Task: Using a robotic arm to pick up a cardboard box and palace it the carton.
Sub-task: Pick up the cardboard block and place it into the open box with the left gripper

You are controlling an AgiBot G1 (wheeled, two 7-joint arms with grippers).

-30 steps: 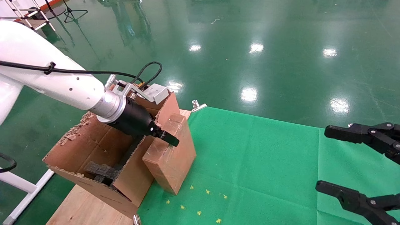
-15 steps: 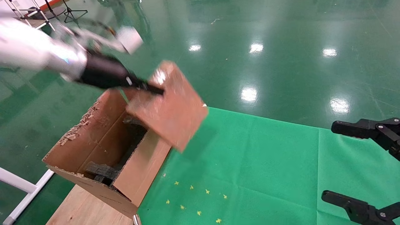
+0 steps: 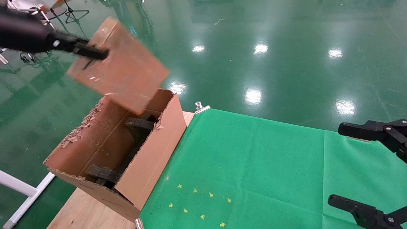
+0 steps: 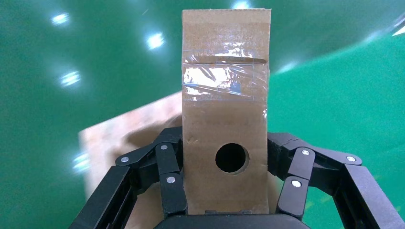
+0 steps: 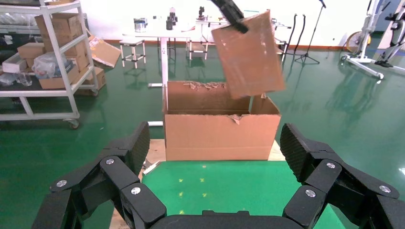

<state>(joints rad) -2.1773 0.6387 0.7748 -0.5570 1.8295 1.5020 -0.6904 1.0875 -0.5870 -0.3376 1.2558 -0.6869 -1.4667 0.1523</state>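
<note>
My left gripper [image 3: 95, 53] is shut on the flat brown cardboard box [image 3: 122, 65] and holds it tilted in the air above the carton's far end. The left wrist view shows the box's narrow edge [image 4: 226, 119] with its round hole between the fingers [image 4: 169, 179]. The carton [image 3: 149, 162] stands open at the table's left, with ragged top edges and black foam blocks [image 3: 140, 125] inside. It also shows in the right wrist view [image 5: 219, 133], with the box [image 5: 250, 55] hanging above it. My right gripper [image 3: 365, 165] is open and empty at the right edge.
A green cloth [image 3: 254, 165] covers the table, clipped at the back by a metal clip [image 3: 201, 107]. Small yellow marks [image 3: 197, 203] lie near the front. Bare wood [image 3: 86, 213] shows under the carton. Shelves and stands [image 5: 52, 57] stand on the far floor.
My left gripper has lifted the cardboard box from the cloth beside the carton, up and to the left, to above the carton. The right gripper opened fully.
</note>
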